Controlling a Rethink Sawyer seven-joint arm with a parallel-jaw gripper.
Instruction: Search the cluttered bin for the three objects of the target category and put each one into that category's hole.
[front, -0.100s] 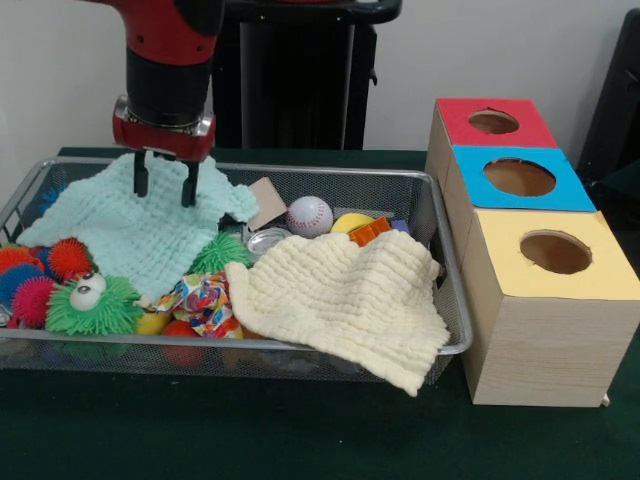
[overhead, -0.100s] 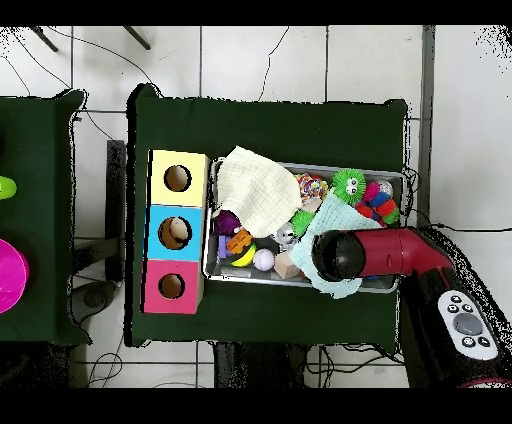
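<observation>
Front view: tool (front, -0.100s: 162, 183) hangs over the mint cloth (front, -0.100s: 140, 232) at the bin's (front, -0.100s: 452, 300) far left, fingers apart and empty, tips just above the fabric; a cream cloth (front, -0.100s: 345, 300) drapes over the bin's near rim, baseball (front, -0.100s: 309, 215) between the cloths. Overhead view: arm (overhead, -0.100s: 375, 252) covers the mint cloth; box (overhead, -0.100s: 177, 230) with three holes sits just beside the bin on the counter (overhead, -0.100s: 270, 130).
</observation>
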